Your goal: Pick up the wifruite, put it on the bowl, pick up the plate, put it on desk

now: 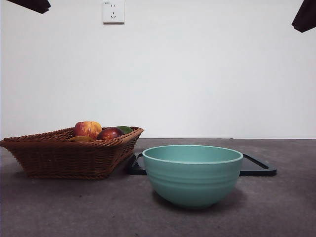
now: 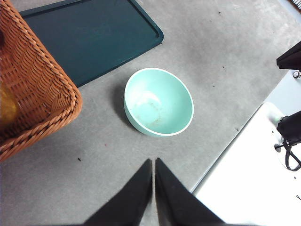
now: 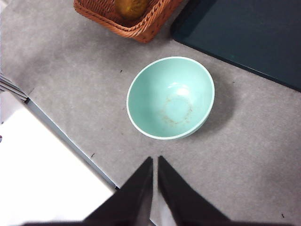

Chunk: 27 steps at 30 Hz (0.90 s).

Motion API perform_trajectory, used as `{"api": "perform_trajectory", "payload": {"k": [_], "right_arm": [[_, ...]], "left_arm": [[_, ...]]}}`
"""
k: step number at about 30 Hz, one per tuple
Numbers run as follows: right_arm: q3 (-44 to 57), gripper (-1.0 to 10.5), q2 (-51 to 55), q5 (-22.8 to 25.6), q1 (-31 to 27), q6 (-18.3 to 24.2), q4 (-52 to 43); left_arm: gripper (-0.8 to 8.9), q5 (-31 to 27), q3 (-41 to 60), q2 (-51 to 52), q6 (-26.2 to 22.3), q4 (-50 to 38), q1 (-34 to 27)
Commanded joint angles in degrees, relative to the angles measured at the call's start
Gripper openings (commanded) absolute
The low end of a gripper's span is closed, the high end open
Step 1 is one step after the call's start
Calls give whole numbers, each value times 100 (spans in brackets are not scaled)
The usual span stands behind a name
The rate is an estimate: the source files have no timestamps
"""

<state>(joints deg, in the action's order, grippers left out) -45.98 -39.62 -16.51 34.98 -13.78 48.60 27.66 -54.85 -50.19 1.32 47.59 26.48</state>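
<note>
The wifruite [image 3: 131,6], brownish-orange and dull, lies in the wicker basket [image 1: 64,155] at the left; in the front view only its top [image 1: 80,138] shows above the rim. An empty teal bowl [image 1: 192,173] stands on the grey desk [image 1: 281,207] in the middle. Behind it lies the plate [image 1: 256,168], a flat dark rectangular tray. My left gripper [image 2: 154,162] hangs shut high above the desk, short of the bowl [image 2: 159,101]. My right gripper [image 3: 155,160] is shut too, high over the desk near the bowl [image 3: 170,97]. Neither holds anything.
A red-yellow apple [image 1: 88,129], a dark red fruit [image 1: 109,133] and something green [image 1: 125,129] share the basket. Black arm tips [image 1: 29,4] show at both top corners of the front view. The desk's edge [image 3: 70,141] and a white surface run close to both grippers.
</note>
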Motion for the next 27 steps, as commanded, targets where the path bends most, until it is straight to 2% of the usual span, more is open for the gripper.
{"api": "perform_trajectory", "payload": {"k": [1, 12, 13, 17, 21, 27], "right_arm": [[-66, 6, -33, 2, 42, -37, -61], [-66, 6, -33, 2, 42, -37, -61], [-66, 6, -33, 2, 42, -37, -61], [-66, 6, -33, 2, 42, -37, -61], [-66, 6, -33, 2, 42, -37, -61], [-66, 6, -33, 2, 42, -37, -61]], "left_arm": [[7, 46, -74, -35, -85, -52, 26], [7, 42, -74, -17, -96, -122, 26], [7, 20, -74, 28, -249, -133, 20], [7, -638, -66, 378, -470, -721, -282], [7, -1252, 17, 940, -678, -1919, -946], [7, -2055, 520, 1849, -964, -3167, -2002]]}}
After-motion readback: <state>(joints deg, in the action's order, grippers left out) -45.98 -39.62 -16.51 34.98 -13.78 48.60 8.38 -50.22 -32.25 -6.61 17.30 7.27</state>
